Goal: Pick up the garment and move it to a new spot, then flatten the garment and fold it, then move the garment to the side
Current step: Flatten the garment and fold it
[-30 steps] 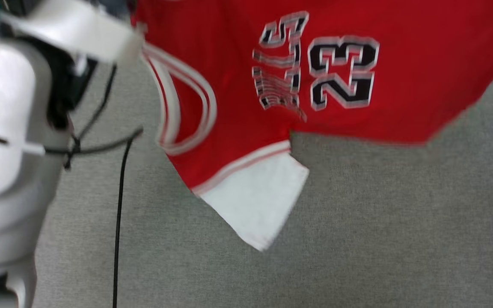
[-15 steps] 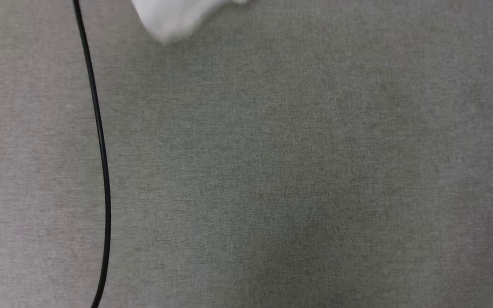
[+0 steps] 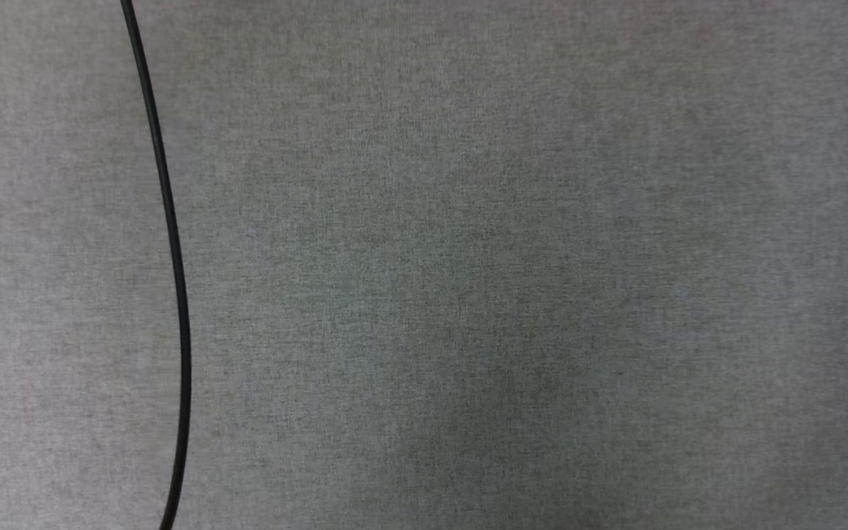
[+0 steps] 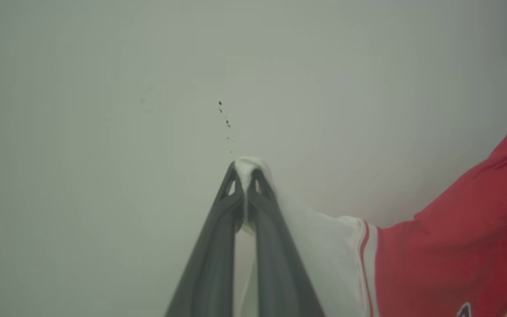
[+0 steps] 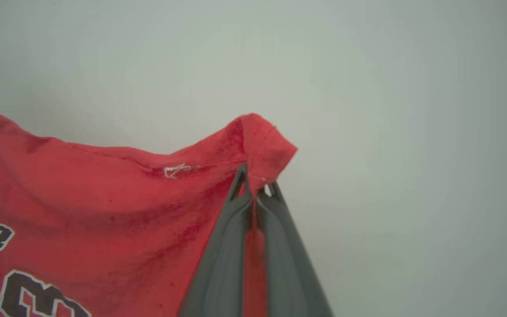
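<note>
Red jersey shirt with white sleeves (image 5: 104,198): soft, light, limp. Best taken at corners: left gripper (image 4: 247,176) pinched tight on sleeve edge, right gripper (image 5: 255,185) likewise on red corner, cloth sagging toward 8 o'clock.

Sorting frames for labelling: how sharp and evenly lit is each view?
Head view: sharp, cable crisp, faint central shadow on the grey surface. Left wrist view: hazy, washed out around the left gripper. Right wrist view: same haze, garment lettering legible.

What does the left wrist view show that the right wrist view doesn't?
Left wrist: left gripper shut on the white sleeve, striped trim beside it, dark specks on the pale surface. Right wrist: right gripper shut on a red hem corner. Both: the red garment with black lettering at the bottom edge, against that pale surface.
</note>
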Controlling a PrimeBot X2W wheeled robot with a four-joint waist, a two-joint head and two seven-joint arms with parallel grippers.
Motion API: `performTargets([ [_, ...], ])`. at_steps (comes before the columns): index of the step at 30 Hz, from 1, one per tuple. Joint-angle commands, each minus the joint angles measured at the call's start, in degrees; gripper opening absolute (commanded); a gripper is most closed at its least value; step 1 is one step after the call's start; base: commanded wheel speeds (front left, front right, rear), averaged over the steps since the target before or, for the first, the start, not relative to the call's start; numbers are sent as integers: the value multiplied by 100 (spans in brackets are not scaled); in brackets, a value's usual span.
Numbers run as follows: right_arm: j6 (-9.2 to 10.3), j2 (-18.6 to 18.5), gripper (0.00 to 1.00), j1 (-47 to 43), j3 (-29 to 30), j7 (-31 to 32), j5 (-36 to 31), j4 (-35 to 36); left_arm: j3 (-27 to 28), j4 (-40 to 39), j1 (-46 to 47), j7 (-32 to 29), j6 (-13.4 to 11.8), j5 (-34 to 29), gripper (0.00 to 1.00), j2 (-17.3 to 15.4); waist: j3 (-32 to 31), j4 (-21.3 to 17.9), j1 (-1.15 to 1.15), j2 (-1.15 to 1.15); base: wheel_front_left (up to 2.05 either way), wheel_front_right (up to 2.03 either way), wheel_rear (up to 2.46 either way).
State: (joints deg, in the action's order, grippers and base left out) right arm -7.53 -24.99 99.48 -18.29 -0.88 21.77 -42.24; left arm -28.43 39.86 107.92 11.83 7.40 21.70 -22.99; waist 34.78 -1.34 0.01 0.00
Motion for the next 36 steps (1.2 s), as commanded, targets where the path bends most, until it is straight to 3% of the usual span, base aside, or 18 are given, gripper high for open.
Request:
performTargets([
  [1,9,3,0,-89,-130,-107,76,-125,-68,116,-190,106,1,114,0,-42,157,47,-1,0,0,0,0],
  [10,9,-124,0,-839,-858,-559,727,-276,-344,-8,-1221,332,2,605,0,-219,101,145,-1,0,0,0,0],
  [21,9,-694,0,-2670,-1657,-861,1802,527,-239,-1504,-3417,341,-119,711,0,-770,-633,92,-1,0,0,0,0],
  [23,9,-827,0,-3311,-1792,-897,2082,824,-220,-2049,-4362,335,-320,812,0,-957,-937,40,-1,0,0,0,0],
  [24,9,-827,0,-3311,-1792,-897,2082,824,-220,-2049,-4362,335,-320,812,0,-957,-937,40,-1,0,0,0,0],
  [26,9,-961,0,-3938,-1901,-925,2251,1069,-189,-2617,-5281,291,-607,930,0,-1187,-1220,10,-1,0,0,0,0],
  [28,9,-1006,0,-4145,-1931,-923,2299,1149,-176,-2787,-5595,260,-704,992,0,-1244,-1310,8,-1,0,0,0,0],
  [29,9,-1076,0,-4552,-1993,-891,2375,1284,-171,-3111,-6188,208,-910,1069,0,-1399,-1495,-1,-1,0,0,0,0],
  [36,9,-1308,0,-5910,-2026,-787,2519,1649,-233,-4018,-8066,114,-1508,1461,0,-1617,-2168,58,-1,0,0,0,0],
])
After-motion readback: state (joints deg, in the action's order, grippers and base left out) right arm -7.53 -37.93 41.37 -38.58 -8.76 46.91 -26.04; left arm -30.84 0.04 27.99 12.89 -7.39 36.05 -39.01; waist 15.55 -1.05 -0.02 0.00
